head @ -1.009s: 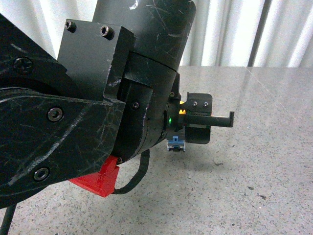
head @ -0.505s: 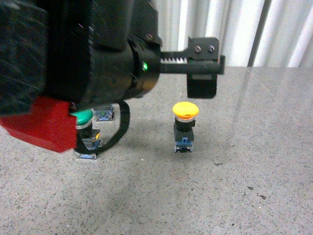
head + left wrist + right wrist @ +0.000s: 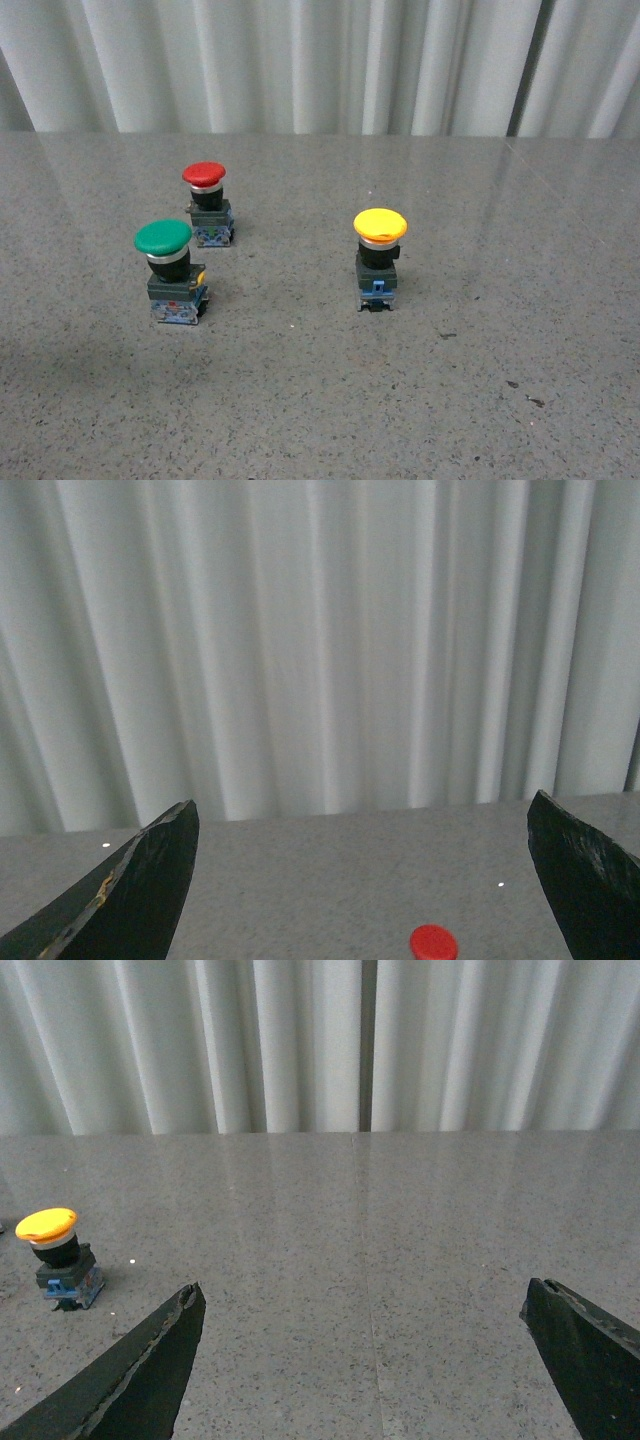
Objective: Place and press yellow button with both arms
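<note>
The yellow button (image 3: 379,257) stands upright on the grey speckled table (image 3: 470,400), right of centre in the front view. It also shows in the right wrist view (image 3: 58,1257), off to one side of the fingers. Neither arm shows in the front view. My right gripper (image 3: 365,1295) is open and empty, with only bare table between its black fingertips (image 3: 160,1345). My left gripper (image 3: 365,815) is open and empty, facing the curtain.
A green-capped button (image 3: 172,273) stands at the left of the table. A red-capped button (image 3: 208,204) stands behind it; its cap shows in the left wrist view (image 3: 433,943). A pleated white curtain (image 3: 320,60) hangs behind the table's far edge.
The black arm that filled the front view has pulled out of sight. The yellow button it hid now stands alone, and the green and red buttons are uncovered.
</note>
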`<move>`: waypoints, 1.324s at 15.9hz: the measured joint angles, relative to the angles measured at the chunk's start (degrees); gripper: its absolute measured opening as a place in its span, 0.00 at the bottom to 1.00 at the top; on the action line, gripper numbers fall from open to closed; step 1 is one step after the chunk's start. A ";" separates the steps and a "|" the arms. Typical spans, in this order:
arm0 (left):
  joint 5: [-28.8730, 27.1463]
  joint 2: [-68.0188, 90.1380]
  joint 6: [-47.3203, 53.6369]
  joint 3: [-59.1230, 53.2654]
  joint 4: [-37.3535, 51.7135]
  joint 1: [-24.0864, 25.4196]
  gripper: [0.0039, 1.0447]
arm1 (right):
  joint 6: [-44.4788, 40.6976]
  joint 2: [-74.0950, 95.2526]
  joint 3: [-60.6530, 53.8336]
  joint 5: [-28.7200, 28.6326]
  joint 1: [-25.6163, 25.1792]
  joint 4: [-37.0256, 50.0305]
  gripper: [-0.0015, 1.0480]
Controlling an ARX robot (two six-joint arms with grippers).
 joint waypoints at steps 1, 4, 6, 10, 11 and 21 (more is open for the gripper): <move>1.25 -5.75 0.39 -3.39 -2.75 2.12 0.94 | 0.00 0.02 0.00 -0.02 0.00 0.00 0.94; 1.57 -34.82 -5.01 -17.53 -33.27 4.83 0.59 | 0.00 0.02 0.00 -0.02 0.00 -0.02 0.94; 4.26 -43.12 -6.16 -19.96 -33.99 8.24 0.37 | 0.00 0.02 0.00 -0.02 0.00 0.02 0.94; 13.77 -45.79 -6.58 -23.58 -33.97 17.46 0.01 | 0.00 0.02 0.00 -0.02 0.00 -0.02 0.94; 13.81 -46.45 -6.56 -24.26 -33.62 17.09 0.01 | 0.00 0.00 0.00 0.00 0.00 0.02 0.94; 13.57 -50.84 -6.60 -29.38 -33.18 17.27 0.01 | 0.00 0.02 0.00 0.00 0.00 -0.04 0.94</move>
